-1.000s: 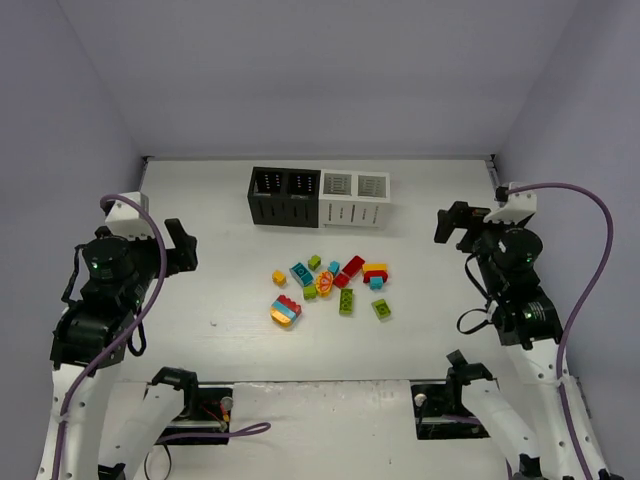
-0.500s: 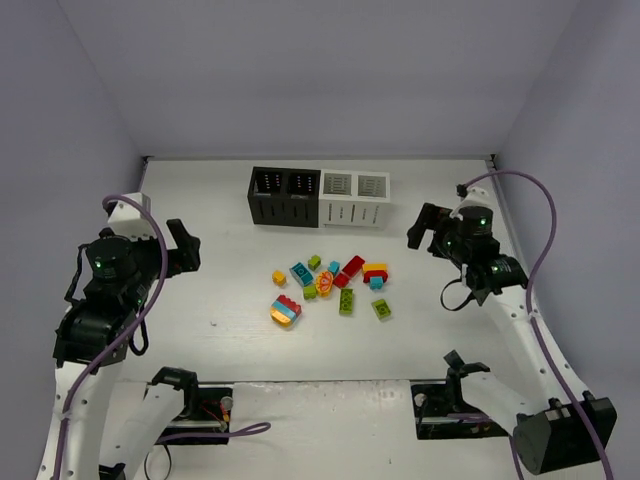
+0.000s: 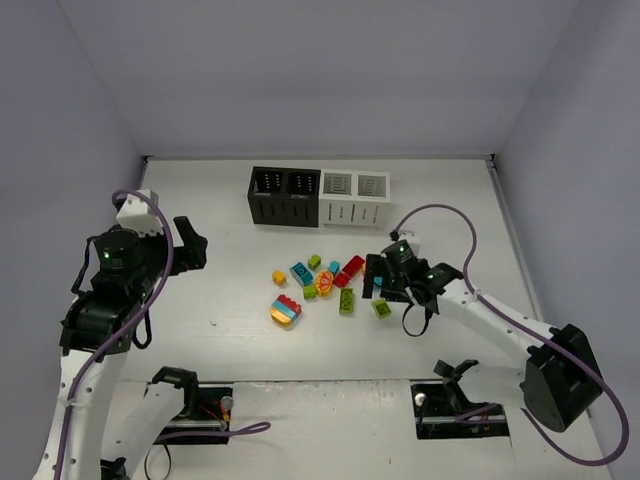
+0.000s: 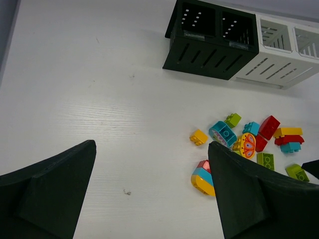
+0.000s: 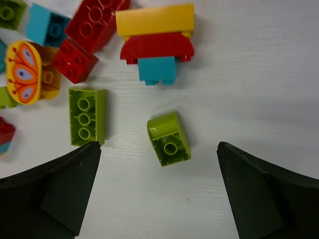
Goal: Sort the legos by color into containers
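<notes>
– Legos (image 3: pixel 330 280) are lying scattered in a loose pile mid-table, and your right gripper (image 5: pixel 158 154) is hanging low over the pile's right edge, fingers spread wide, gripping nothing.

– What's sitting between those fingers?

– A lime brick (image 5: pixel 168 138) is lying in the gap, touching neither finger. Just beside it, toward the pile, a green brick (image 5: pixel 87 116) is lying flat, showing you its hollow underside. Just beyond the lime one, a yellow, red and teal clump (image 5: pixel 155 42) is resting on the table (image 5: pixel 259 74), with two red bricks (image 5: pixel 94 17) and a butterfly piece (image 5: pixel 24 72) crowding in next to it.

– And the other arm?

– Your left gripper (image 4: pixel 152 147) is hovering over the white table, equally wide and holding nothing, well to the left of the pile. From its camera, a striped clump (image 4: pixel 203 178) of red, teal and yellow is lying nearest, and a small yellow brick (image 4: pixel 198 136) is sitting just beyond that.

– Where are the containers?

– The containers (image 3: pixel 318 197) are standing in a joined row at the far side of the table, two black on the left, two white on the right, well apart from both grippers.
</notes>
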Tool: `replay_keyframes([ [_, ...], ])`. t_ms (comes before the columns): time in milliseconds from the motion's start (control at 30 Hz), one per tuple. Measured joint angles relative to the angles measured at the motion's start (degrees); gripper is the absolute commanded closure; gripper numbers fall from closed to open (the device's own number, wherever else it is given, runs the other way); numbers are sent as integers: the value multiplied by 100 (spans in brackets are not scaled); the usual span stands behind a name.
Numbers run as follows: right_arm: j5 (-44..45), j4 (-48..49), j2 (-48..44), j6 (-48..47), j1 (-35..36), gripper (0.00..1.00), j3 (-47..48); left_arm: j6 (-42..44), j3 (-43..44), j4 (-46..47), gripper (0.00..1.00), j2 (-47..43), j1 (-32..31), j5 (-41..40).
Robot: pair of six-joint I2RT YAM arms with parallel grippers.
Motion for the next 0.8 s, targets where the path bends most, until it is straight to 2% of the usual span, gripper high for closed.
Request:
replay_keyframes([
  [300,376,-46,678,549,501,12,-214,0,-111,-52,13,-2,0,13],
  [433,509,-26,896,623,540,23,-240,-2,-208,-59,13,-20,0,9],
  [500,553,-7,994,634,551,26,-247,0,-238,-59,13,-17,0,11],
  [567,553,44,1108,627,562,33,-247,0,-271,-59,13,-15,0,11],
  [667,551,149,1270,581,562,60,-247,0,-282,-59,13,2,0,11],
  [700,555,170,1298,573,562,80,-247,0,-282,-59,13,4,0,11],
  [733,564,197,1305,553,562,90,-247,0,-282,-59,13,4,0,11],
  [767,570,243,1292,533,562,98,-247,0,-282,-59,13,4,0,11],
  [800,570,269,1281,522,562,100,-247,0,-282,-59,13,4,0,11],
])
